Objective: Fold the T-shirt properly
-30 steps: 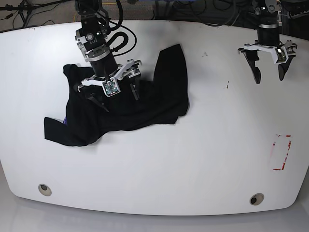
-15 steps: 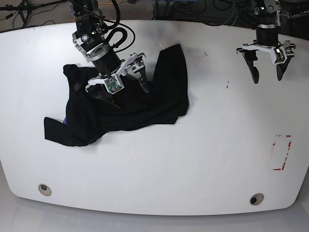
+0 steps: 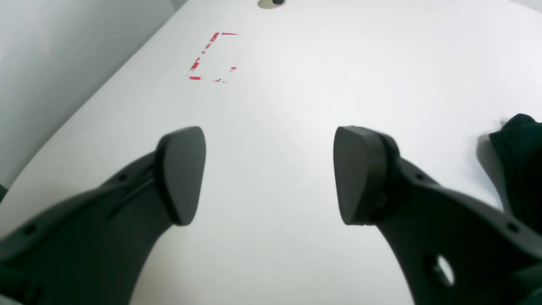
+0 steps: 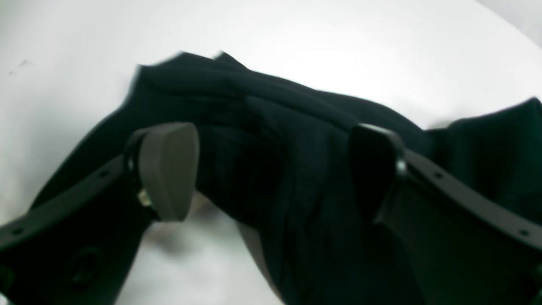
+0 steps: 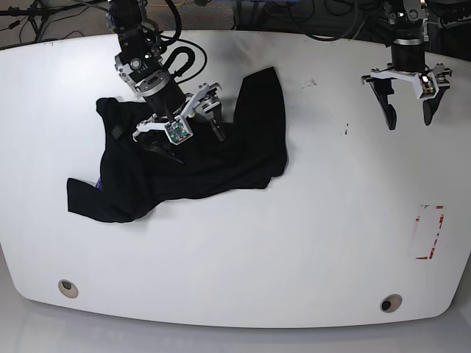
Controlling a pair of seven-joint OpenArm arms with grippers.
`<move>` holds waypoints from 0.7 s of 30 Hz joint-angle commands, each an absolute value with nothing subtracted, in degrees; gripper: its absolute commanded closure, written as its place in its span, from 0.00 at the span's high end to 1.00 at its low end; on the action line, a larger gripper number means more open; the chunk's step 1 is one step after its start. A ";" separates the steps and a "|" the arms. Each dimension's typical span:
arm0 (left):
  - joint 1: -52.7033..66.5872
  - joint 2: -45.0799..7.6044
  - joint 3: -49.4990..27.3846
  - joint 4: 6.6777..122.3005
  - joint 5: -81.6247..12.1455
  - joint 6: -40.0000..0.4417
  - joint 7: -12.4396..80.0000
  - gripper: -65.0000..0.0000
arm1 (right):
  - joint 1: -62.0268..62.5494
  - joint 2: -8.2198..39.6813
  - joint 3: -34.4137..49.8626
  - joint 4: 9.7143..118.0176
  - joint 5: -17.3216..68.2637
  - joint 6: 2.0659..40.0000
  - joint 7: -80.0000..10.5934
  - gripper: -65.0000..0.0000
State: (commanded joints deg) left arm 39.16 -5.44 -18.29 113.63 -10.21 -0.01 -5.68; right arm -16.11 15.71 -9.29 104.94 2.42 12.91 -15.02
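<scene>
A black T-shirt (image 5: 184, 158) lies bunched on the far left of the white table (image 5: 294, 243), one flap thrown up toward the back edge and a sliver of purple (image 5: 98, 182) showing at its low left corner — far from flat, so we judge the folding has barely begun. Our right gripper (image 5: 188, 132) hangs just over the heap's middle with its jaws spread wide and nothing between them; the wrist view shows cloth under the gap (whether a fingertip brushes the fabric we cannot tell). It looks placed to pick a ridge of cloth and pull the shirt open. Our left gripper (image 5: 408, 107) hovers over bare table well apart from the shirt, jaws equally wide and empty — parked clear, we think, until an edge is there to take. A red-marked rectangle (image 5: 429, 232) sits near the table's right side, unused.
</scene>
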 joint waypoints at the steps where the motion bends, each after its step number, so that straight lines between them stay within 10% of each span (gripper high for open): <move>1: 39.14 -5.46 -18.27 113.58 -10.21 -0.05 -5.69 0.68 | -15.76 15.80 -8.97 104.21 3.18 13.11 -15.26 0.80; 21: 38.84 -5.63 -18.31 113.52 -10.01 0.15 -5.60 0.68 | -10.51 18.50 -6.43 98.71 19.16 15.40 -19.67 0.81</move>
State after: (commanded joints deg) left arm 38.84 -5.63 -18.31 113.52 -10.01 0.15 -5.60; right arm -10.51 18.50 -6.43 98.71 19.16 15.40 -19.67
